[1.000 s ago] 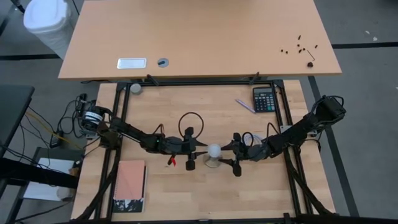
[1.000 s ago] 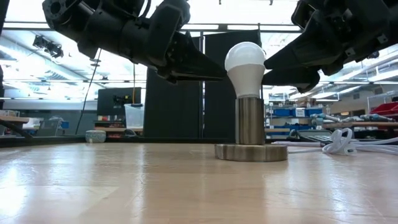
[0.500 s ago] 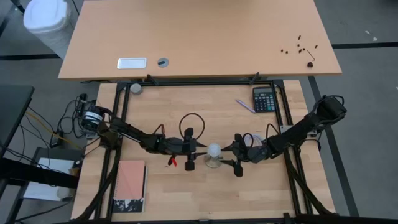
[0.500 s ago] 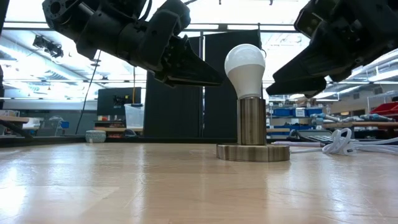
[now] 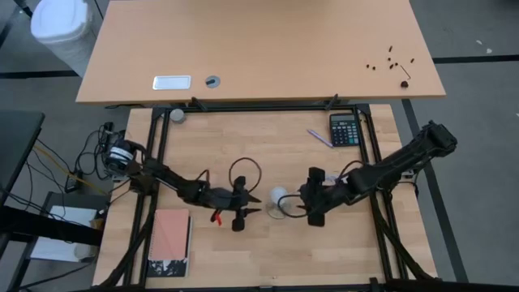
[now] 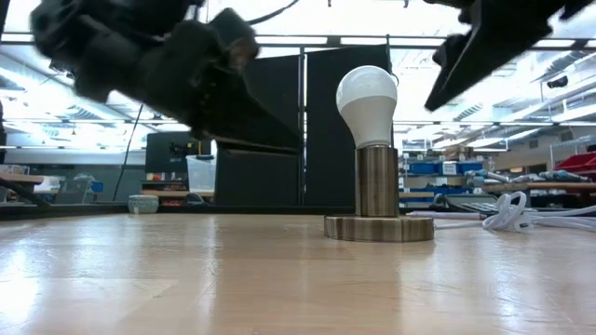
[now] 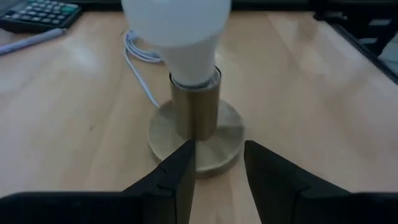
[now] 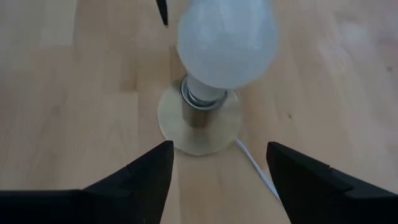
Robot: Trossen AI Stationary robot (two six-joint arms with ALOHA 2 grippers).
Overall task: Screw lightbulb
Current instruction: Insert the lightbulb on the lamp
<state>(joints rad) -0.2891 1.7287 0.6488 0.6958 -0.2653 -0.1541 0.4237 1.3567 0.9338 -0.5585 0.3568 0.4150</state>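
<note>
The lightbulb [image 6: 367,96] stands upright in its socket [image 6: 378,191], apparently seated, so neither arm grips it. The left gripper [image 7: 216,163] sits just short of the socket base, fingers parted and empty. The right gripper [image 8: 216,174] faces it from the opposite side, wide open. The bulb's threads are hidden inside the socket.

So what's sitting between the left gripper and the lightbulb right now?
Nothing: in the high view only bare tabletop separates the left gripper from the lightbulb. The left wrist view agrees, its open fingers short of the socket base.
</note>
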